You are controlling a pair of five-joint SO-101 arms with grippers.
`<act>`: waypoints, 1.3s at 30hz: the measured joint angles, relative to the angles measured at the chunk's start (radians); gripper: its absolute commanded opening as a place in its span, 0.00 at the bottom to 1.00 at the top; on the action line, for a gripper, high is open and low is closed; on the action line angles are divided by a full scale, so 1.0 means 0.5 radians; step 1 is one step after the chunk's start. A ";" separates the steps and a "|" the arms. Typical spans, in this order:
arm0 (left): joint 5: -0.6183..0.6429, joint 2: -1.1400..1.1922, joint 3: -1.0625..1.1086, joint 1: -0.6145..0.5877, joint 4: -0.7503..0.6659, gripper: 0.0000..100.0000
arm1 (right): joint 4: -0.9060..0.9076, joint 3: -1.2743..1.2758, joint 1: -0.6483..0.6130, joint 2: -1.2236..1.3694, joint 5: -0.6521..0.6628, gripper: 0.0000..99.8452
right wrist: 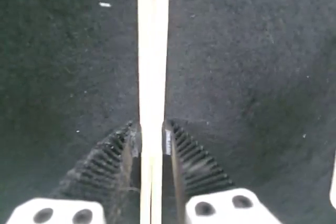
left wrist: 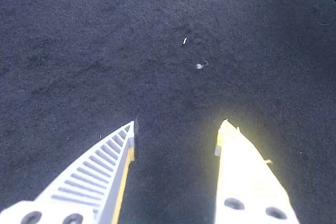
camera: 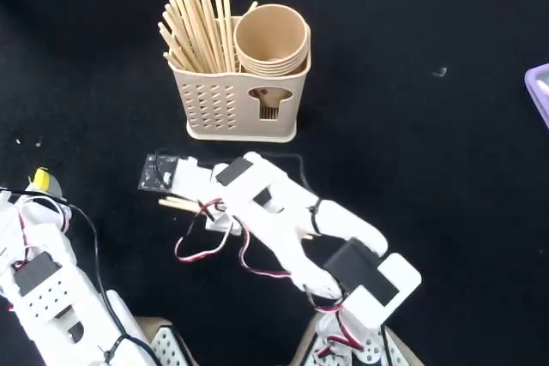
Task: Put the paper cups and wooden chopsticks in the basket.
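Note:
A beige perforated basket [camera: 219, 105] stands at the back of the black table, holding many wooden chopsticks [camera: 196, 27] and a stack of paper cups [camera: 271, 39]. A pair of wooden chopsticks [right wrist: 153, 51] lies on the cloth in front of the basket, its ends poking out from under the arm [camera: 176, 203]. My right gripper [right wrist: 152, 129] is shut on this pair, one finger pressed to each side, low over the cloth [camera: 206, 209]. At the table's near left corner, my left gripper [left wrist: 178, 127] hangs open over bare cloth [camera: 36, 184], with nothing between its fingers.
A purple object [camera: 539, 92] sits at the right edge of the table. Red and white wires [camera: 206, 250] loop under the right arm. Small white specks [left wrist: 199, 65] lie on the cloth ahead of the left gripper.

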 measured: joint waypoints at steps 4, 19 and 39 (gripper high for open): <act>0.000 0.000 0.000 0.000 0.000 0.25 | 0.153 0.003 -0.003 -0.184 0.006 0.01; 0.000 0.000 0.000 0.000 0.000 0.25 | 0.476 0.064 -0.003 -1.252 -0.086 0.01; 0.000 0.000 0.000 0.000 0.000 0.25 | -1.697 0.344 0.098 -1.985 -0.700 0.01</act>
